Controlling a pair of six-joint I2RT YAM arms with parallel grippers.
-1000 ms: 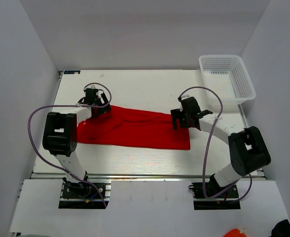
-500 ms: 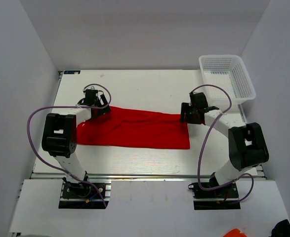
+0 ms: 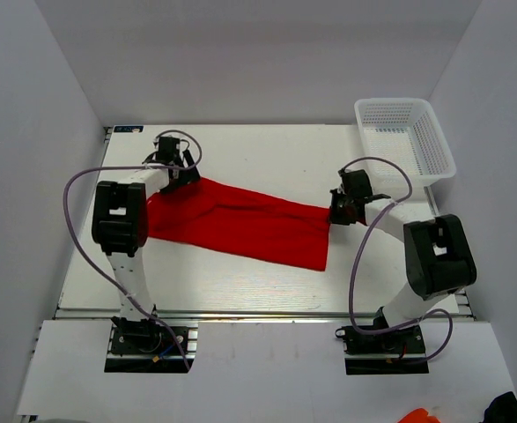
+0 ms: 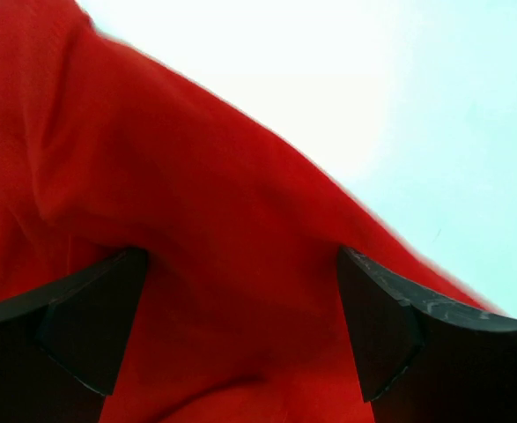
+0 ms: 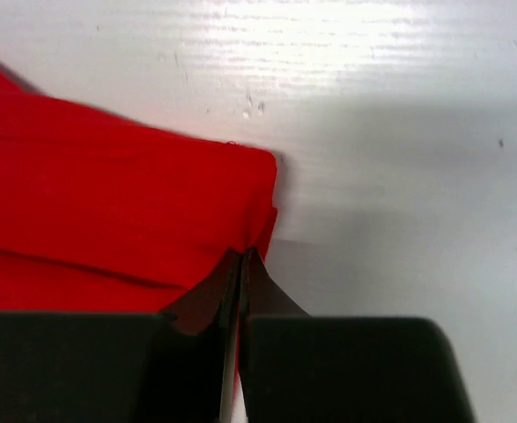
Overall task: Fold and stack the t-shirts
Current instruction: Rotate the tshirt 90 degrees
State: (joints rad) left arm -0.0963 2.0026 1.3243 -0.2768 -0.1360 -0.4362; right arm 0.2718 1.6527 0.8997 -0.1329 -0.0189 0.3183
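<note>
The bright red t-shirt [image 3: 240,225] lies folded into a long strip, slanting across the white table [image 3: 258,159] from back left to front right. At the strip's back-left end my left gripper [image 3: 179,172] is open. In the left wrist view its gripper [image 4: 240,335] straddles the t-shirt [image 4: 196,176], with red cloth filling the wide gap between the fingers [image 4: 91,326]. My right gripper [image 3: 337,214] sits at the strip's right end. In the right wrist view that gripper [image 5: 245,257] is shut, pinching the t-shirt [image 5: 108,194] just below its corner.
A white mesh basket [image 3: 399,102] stands at the back right corner of the table, behind the right arm. Purple cables loop off both arms. White walls enclose the table on the left, back and right.
My right gripper moved to the shirt's right end and shut on its edge. The left arm shifted toward the back, and the strip now lies slanted with its front-right corner drawn in.
</note>
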